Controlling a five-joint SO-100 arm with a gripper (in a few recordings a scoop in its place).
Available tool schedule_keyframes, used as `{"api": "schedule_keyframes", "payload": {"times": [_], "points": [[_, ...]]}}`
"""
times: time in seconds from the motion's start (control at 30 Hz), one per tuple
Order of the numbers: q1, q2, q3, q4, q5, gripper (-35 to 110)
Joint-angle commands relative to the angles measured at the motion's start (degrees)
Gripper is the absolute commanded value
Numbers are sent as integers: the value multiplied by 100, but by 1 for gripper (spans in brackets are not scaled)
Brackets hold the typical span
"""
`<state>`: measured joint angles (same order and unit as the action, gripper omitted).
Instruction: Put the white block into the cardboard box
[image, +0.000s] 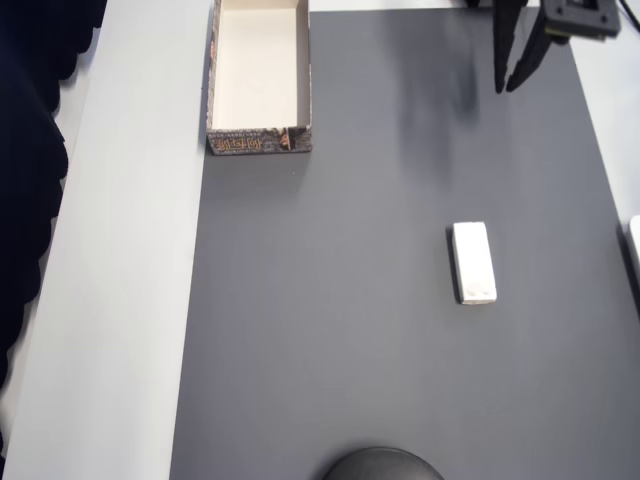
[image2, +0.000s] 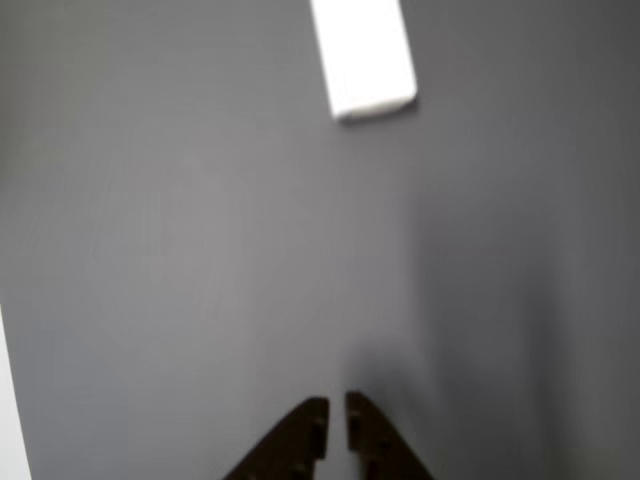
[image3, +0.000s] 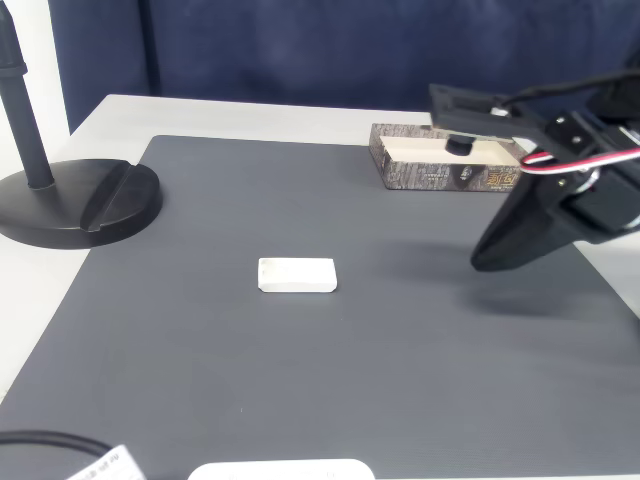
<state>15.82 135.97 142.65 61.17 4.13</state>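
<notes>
- My gripper (image2: 336, 412) hangs clenched and empty above the grey mat (image3: 400, 340).
- Wrist view: the white block (image2: 362, 52) lies ahead, well apart.
- Overhead view adds the cardboard box (image: 259, 78), off sideways.

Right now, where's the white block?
In the overhead view the block lies flat on the grey mat, right of centre, apart from the box at upper left.

Even, bright light; a soft, diffuse shadow falls on the grey mat (image: 330, 330) at upper right of the overhead view. The wrist view is blurred throughout; the other pictures are fairly sharp.
</notes>
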Motion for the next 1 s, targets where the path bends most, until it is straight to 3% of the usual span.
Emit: {"api": "schedule_keyframes", "payload": {"times": [0.0, 0.6, 0.97], "points": [[176, -712, -1125, 237, 97, -2], [237, -3384, -3647, 211, 519, -2], [193, -4843, -5396, 967, 686, -2]]}}
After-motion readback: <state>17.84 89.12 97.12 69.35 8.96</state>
